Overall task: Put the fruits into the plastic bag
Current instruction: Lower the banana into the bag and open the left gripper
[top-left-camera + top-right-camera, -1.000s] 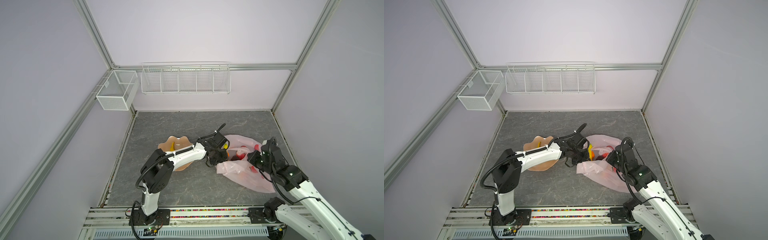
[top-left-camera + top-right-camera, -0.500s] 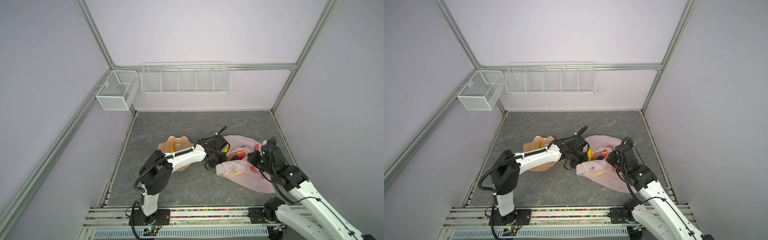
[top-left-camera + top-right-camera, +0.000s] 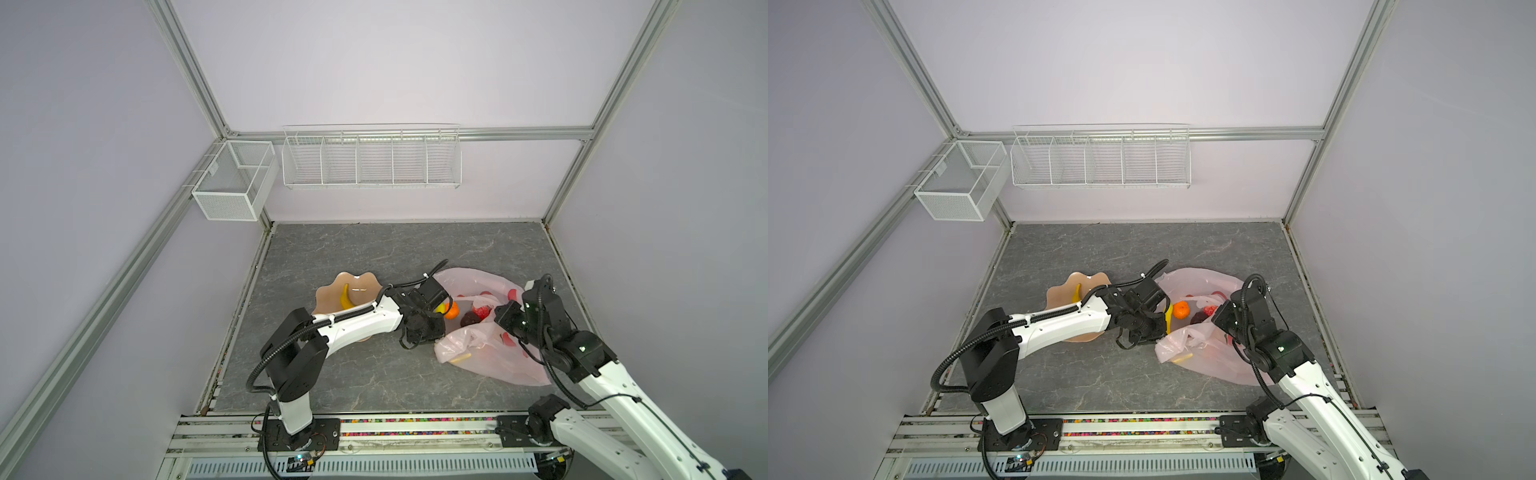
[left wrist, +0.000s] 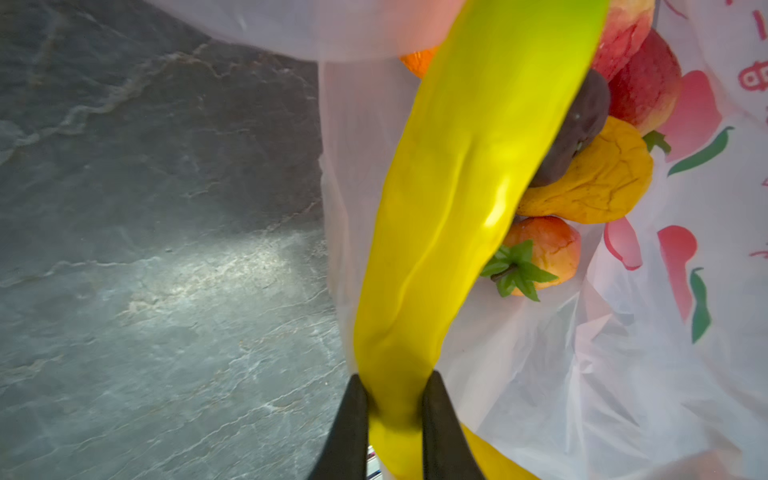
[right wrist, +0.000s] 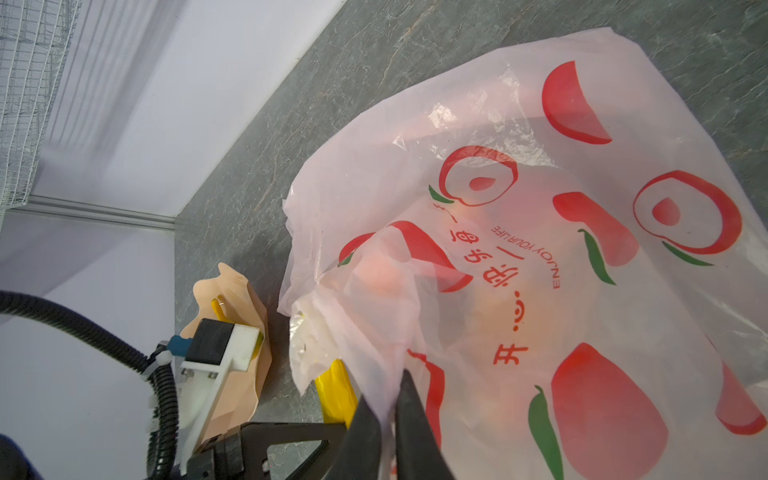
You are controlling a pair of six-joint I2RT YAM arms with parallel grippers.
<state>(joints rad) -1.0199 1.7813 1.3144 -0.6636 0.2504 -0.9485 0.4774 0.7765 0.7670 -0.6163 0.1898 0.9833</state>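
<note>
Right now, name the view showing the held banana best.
Left wrist view: the banana fills the frame, pinched in the left hand, reaching into the plastic bag. Both top views show only a yellow sliver beside that hand; the right wrist view, a short piece by the bag's edge.

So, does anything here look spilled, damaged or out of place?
Nothing spilled or damaged. One doubt: a pale yellow shape shows at the bag's near edge, and I cannot tell whether it lies inside or under the film. The left end effector holds a banana at the bag's mouth, which looks normal.
</note>
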